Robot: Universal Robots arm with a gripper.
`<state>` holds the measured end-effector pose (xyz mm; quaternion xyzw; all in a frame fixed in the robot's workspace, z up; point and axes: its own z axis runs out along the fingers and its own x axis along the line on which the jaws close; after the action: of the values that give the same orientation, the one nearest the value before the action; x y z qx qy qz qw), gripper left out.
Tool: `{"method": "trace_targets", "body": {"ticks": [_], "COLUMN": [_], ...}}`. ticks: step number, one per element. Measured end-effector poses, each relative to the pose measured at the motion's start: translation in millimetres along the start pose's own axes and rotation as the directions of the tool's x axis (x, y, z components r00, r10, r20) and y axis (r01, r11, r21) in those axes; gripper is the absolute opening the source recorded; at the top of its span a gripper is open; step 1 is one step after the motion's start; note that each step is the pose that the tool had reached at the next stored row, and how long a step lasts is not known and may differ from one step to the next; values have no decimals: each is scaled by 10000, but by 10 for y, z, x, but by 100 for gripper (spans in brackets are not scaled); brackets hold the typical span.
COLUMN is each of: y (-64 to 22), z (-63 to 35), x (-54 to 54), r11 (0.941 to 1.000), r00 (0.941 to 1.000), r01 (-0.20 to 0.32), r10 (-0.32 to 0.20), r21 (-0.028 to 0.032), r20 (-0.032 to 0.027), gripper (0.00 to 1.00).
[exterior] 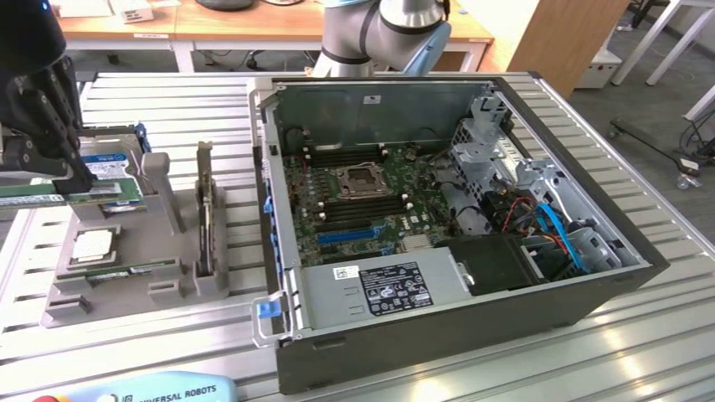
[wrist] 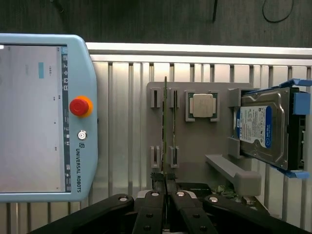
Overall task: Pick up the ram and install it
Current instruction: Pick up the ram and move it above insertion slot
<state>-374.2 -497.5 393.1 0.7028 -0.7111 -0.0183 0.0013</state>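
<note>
My black gripper (exterior: 74, 188) hangs over the grey parts fixture (exterior: 112, 295) at the exterior view's left, away from the open computer case (exterior: 335, 335). It is shut on the ram (exterior: 32, 201), a thin green stick held level above the fixture. In the wrist view the ram (wrist: 165, 126) appears edge-on, running out from my gripper (wrist: 165, 178) over the fixture's slotted holders (wrist: 155, 97). The motherboard (exterior: 335, 226) lies in the case, with long dark memory slots (exterior: 348, 156) on either side of the processor socket (exterior: 360, 180).
The fixture (wrist: 195, 151) also carries a silver processor chip (wrist: 204, 105), a hard drive (wrist: 258, 129) in a blue caddy and an upright expansion card (exterior: 204, 209). A teach pendant (wrist: 44, 117) lies on the slatted table beside the fixture. Case walls stand around the motherboard.
</note>
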Motion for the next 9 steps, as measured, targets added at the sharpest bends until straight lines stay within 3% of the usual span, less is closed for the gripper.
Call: {"method": "trace_targets", "body": {"ticks": [9], "y": [2], "z": [-108], "x": [-2], "r11": [10000], "r00": [10000], "r01": [-2], "r10": [2], "r21": [2], "r20": [1], "gripper": [11]}}
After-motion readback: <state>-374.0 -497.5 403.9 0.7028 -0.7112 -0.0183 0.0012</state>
